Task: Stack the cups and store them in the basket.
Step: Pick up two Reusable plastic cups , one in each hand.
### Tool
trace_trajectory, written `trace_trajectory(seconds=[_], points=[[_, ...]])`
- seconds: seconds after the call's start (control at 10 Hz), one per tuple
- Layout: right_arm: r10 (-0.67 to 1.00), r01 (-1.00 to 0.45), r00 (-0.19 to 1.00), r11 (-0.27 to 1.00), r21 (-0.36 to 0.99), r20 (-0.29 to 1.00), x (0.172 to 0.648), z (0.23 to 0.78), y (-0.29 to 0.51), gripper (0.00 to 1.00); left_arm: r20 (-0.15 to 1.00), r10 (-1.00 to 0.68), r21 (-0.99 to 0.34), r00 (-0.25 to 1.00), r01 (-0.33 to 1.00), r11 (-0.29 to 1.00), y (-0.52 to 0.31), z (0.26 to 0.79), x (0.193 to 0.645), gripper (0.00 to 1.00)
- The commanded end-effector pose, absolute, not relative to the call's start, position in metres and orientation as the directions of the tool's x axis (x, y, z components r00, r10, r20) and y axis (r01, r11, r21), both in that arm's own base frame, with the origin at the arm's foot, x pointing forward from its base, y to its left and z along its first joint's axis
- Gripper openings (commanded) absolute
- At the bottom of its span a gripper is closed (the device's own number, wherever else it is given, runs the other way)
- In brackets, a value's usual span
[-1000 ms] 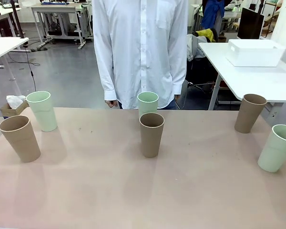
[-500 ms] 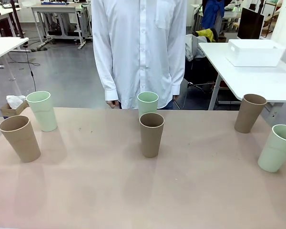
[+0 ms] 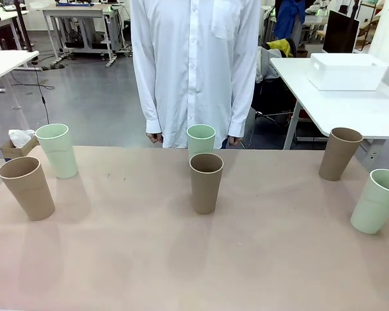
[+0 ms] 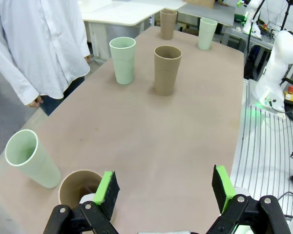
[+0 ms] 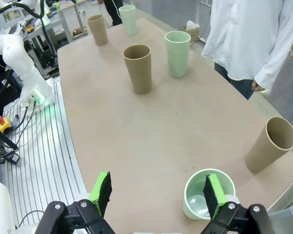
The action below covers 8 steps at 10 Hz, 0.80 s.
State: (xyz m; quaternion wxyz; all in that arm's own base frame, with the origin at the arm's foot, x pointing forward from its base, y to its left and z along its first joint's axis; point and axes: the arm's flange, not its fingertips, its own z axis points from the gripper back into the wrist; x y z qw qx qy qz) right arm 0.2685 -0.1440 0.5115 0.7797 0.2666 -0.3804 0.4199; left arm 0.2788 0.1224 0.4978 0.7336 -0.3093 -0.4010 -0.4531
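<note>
No stacking had begun: six cups [image 3: 206,183] stood apart across the tabletop [image 3: 129,259]. The left claw [image 4: 164,187] and right claw [image 5: 156,192] both gaped wide, holding nothing. The basket [image 3: 347,71], seemingly, sat on another table [image 3: 350,110] far right. Next, one claw needed a cup.

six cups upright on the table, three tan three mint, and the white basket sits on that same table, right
Wrong about the basket. The front view shows the white basket on a separate white table at the far right, not on the table with the cups. The rest holds.
</note>
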Motion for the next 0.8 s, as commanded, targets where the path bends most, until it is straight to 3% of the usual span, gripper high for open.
trace_trajectory(seconds=[0.0,0.1,0.3,0.7], points=[[0.452,-0.857,0.358,0.506,0.096,0.817,0.269,0.512,-0.144,1.00,0.882,-0.404,-0.075,0.244,0.918,0.389,0.122,0.500,0.282,1.00],[0.453,-0.856,0.392,0.499,0.137,0.800,0.299,0.521,-0.155,1.00,0.869,-0.417,-0.090,0.268,0.913,0.398,0.122,0.498,0.279,1.00],[0.463,-0.886,0.374,0.435,0.161,0.804,0.364,0.528,-0.173,1.00,0.866,-0.398,-0.188,0.303,0.935,0.302,0.143,0.506,0.329,1.00],[0.340,-0.938,0.315,0.252,0.237,0.886,0.409,0.491,-0.267,1.00,0.904,-0.333,-0.227,0.268,0.961,0.158,0.193,0.481,0.366,1.00]])
